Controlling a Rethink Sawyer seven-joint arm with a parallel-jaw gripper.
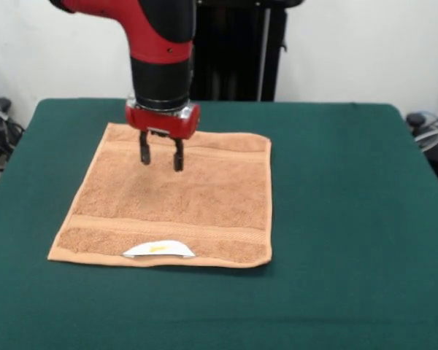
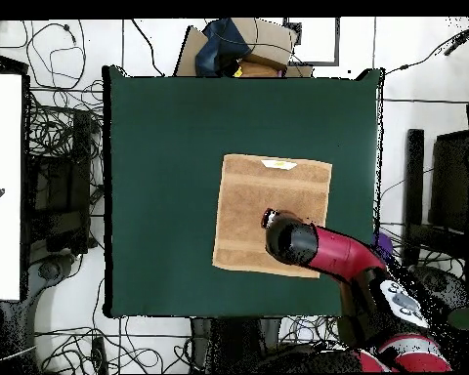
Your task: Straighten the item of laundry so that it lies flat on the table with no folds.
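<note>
The red-and-black arm's claw [image 1: 161,155] hangs with its two dark fingers spread and empty, just above the far part of the small tan terry towel [image 1: 179,200]. The towel lies spread out, apparently flat, left of centre on the dark green felt-topped counter [image 1: 350,219]. A descent or drag from here could catch the pile and rumple the cloth again. The white label [image 1: 159,249] at the near edge bears a yellow mark; no writing is legible.

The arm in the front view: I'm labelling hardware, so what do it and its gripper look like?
The arm has a glossy red shell over a black cylindrical wrist. Below sits a red block, and the gripper ends in two short black fingers.
</note>
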